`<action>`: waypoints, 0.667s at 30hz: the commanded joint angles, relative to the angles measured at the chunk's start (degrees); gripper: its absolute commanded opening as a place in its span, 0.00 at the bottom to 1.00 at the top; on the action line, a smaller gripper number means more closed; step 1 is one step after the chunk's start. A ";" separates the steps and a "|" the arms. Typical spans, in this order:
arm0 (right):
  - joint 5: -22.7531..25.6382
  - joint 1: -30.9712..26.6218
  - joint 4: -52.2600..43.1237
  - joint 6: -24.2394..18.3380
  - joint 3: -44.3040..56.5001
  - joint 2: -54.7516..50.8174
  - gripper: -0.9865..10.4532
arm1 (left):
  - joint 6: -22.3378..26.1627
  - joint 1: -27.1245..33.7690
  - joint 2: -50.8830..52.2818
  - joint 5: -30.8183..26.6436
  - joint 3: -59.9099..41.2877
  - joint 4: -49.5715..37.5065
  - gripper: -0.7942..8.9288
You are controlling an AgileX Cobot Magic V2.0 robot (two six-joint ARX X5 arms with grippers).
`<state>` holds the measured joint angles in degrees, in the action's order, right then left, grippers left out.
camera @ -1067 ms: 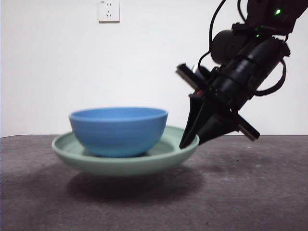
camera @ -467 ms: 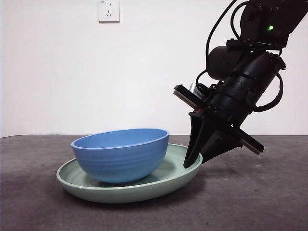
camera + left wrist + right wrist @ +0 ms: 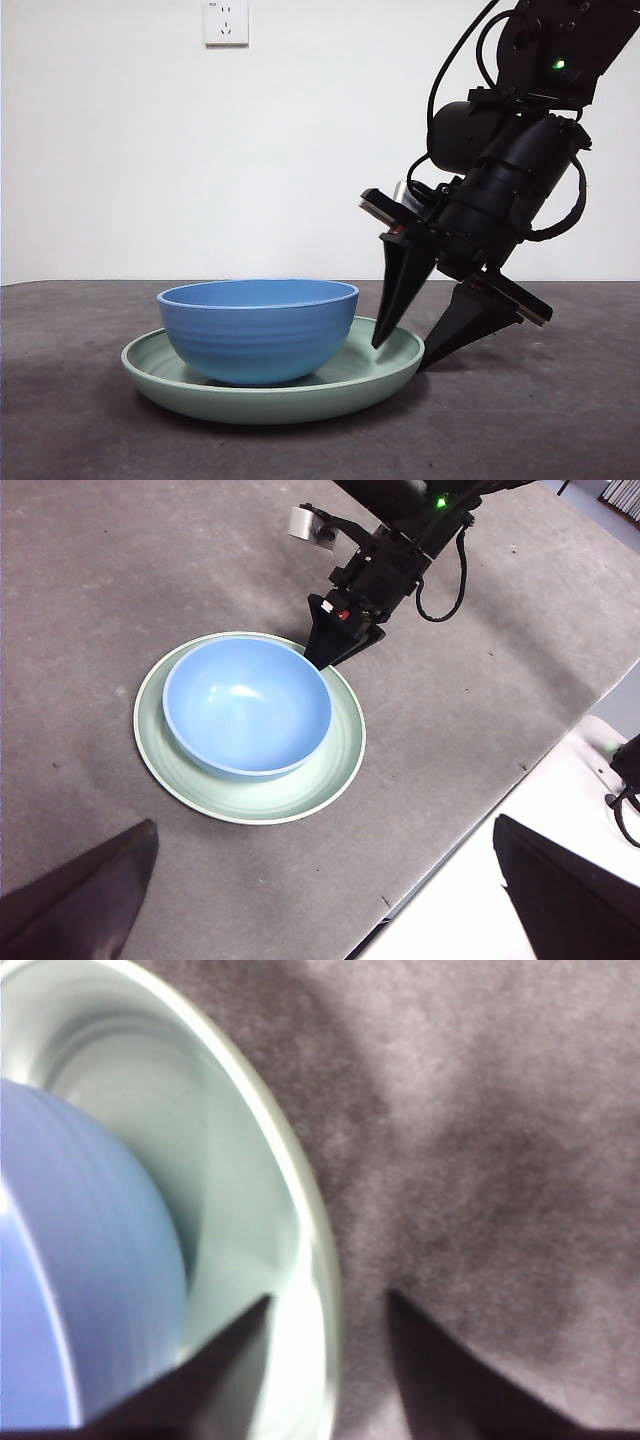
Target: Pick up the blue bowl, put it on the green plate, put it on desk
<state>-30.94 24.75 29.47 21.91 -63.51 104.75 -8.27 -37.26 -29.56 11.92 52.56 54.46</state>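
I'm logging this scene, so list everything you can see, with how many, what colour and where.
blue bowl: one, medium blue, sitting inside the green plate.
green plate: one, pale mint green, flat on the desk.
desk: one, dark grey-brown, spanning the view.
wall socket: one, white, on the back wall.
right gripper: one, black, jaws open astride the plate's rim.
left gripper: one, black, open, high above the desk.

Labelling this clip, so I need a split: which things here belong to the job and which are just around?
Job: blue bowl sitting in the green plate on the desk; right pincer, open astride the plate's rim.
Around: wall socket; left pincer, waiting high above.
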 commanded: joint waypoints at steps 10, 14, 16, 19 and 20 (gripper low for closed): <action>1.03 -3.19 5.29 -2.95 -2.29 -7.32 0.38 | 0.04 -0.31 -0.13 0.13 1.29 -0.46 0.65; 1.07 -4.26 8.39 -4.42 -2.29 -15.54 0.40 | 0.04 -0.31 -0.13 0.13 1.29 -0.46 0.65; 1.09 -4.66 10.32 -4.98 -2.29 -20.20 0.47 | 0.04 -0.31 -0.13 0.13 1.29 -0.46 0.65; 1.09 -4.76 13.64 -6.54 -2.29 -27.74 0.55 | 0.04 -0.31 -0.13 0.13 1.29 -0.46 0.65; 1.11 -4.76 14.84 -7.06 -2.29 -30.40 0.55 | 0.04 -0.31 -0.13 0.13 1.29 -0.46 0.65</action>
<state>-29.80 19.84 43.88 16.80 -64.79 75.75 -8.27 -37.26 -29.56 11.92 52.56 54.48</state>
